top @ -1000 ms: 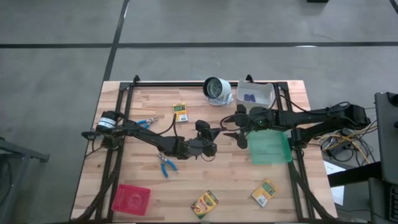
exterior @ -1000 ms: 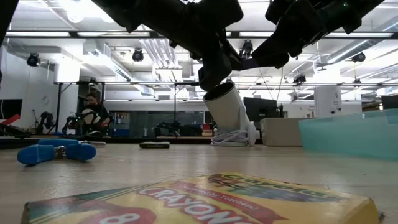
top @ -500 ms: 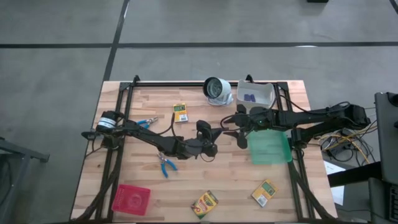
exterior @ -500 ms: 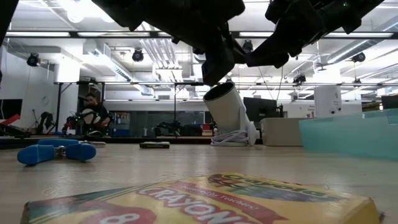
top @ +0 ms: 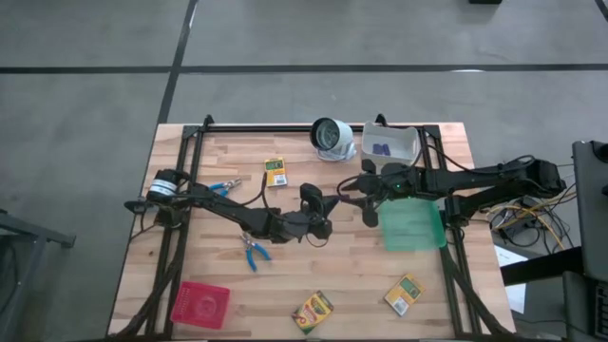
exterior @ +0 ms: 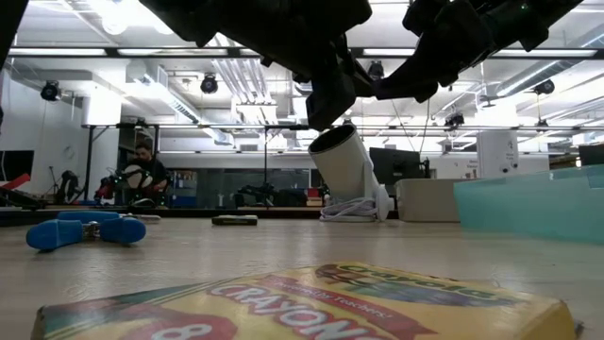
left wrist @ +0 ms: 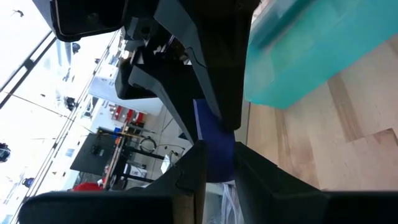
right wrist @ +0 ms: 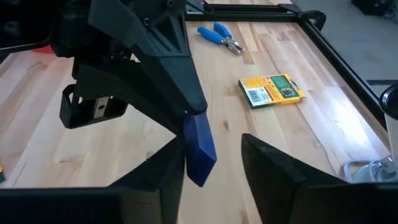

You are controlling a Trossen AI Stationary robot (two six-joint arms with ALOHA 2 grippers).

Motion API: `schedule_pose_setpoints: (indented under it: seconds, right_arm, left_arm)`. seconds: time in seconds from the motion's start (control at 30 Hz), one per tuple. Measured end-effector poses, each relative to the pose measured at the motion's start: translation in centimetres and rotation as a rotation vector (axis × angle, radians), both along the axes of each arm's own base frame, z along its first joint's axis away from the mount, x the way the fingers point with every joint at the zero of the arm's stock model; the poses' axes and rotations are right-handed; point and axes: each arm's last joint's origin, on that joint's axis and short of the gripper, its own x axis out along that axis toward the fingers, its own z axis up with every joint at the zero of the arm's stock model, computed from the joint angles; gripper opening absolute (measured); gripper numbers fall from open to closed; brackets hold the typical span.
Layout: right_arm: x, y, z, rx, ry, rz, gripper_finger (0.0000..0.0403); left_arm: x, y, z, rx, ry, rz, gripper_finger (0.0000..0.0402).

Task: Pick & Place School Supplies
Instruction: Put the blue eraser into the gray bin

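Over the middle of the table [top: 190, 256] the two arms meet tip to tip, and in the last second they have barely shifted. What changed is the right gripper [top: 349, 200]: its fingers have drawn in from wide apart and now bracket the blue piece [right wrist: 199, 148], with a gap still showing on one side, so they are not yet clenched. The left gripper [top: 331, 203] stays clamped on that piece, holding it in the air between them. This looks like a handover about to complete, probably bound for the bin [top: 412, 142], where purple pieces [top: 382, 148] lie.
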Motion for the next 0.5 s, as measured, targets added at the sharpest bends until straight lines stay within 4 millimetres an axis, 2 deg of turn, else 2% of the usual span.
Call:
schedule_pose_setpoints:
  seconds: [0.37,0.5]
  right_arm:
    - [-0.01,-0.04,-0.01,-0.008,0.002,-0.015,0.0033]
    - [-0.01,-0.05,-0.02,-0.01,0.003,-0.019,0.0019]
  left_arm:
    - [0.0,0.07,0.0,0.0,-0.001,0.007,0.0071]
    - [0.0,0.06,0.0,0.0,-0.001,0.008,0.0071]
